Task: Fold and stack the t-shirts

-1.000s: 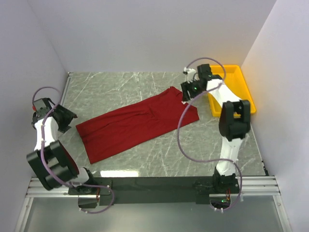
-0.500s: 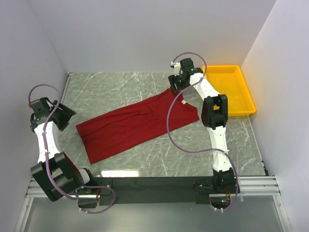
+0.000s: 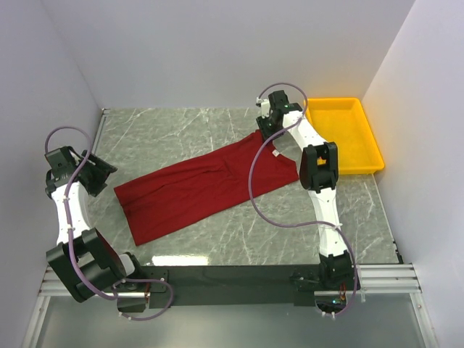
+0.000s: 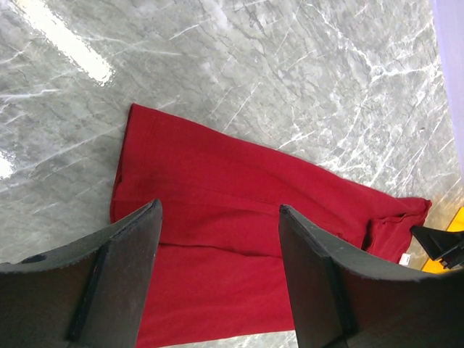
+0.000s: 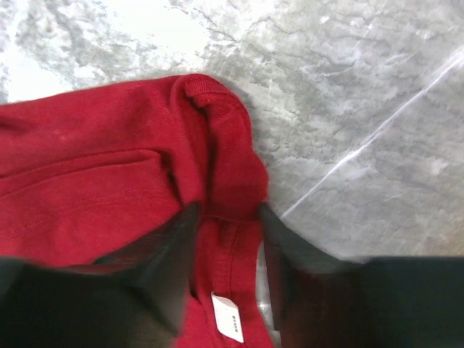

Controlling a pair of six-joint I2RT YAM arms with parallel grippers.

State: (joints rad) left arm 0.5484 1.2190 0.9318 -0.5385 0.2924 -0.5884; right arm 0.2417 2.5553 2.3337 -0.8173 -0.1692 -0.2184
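- The right gripper [image 3: 267, 129] has swung away from the yellow tray [image 3: 371, 145] and come down on the collar end of the t-shirt [image 3: 196, 190]. The left arm has barely shifted.
- The dark red t-shirt lies flat on the marble table [image 3: 181, 127] as a long band, slanting from near left to far right.
- Its collar end is at the far right, where a small white tag [image 5: 228, 319] shows.
- The right gripper's fingers straddle a raised ridge of cloth at the collar edge. They are blurred, so I cannot tell whether they pinch it.
- The left gripper [image 3: 100, 172] hangs above the table just off the shirt's near-left end, its fingers wide apart and holding nothing.
- The tray sits in the far right corner, apart from the shirt.
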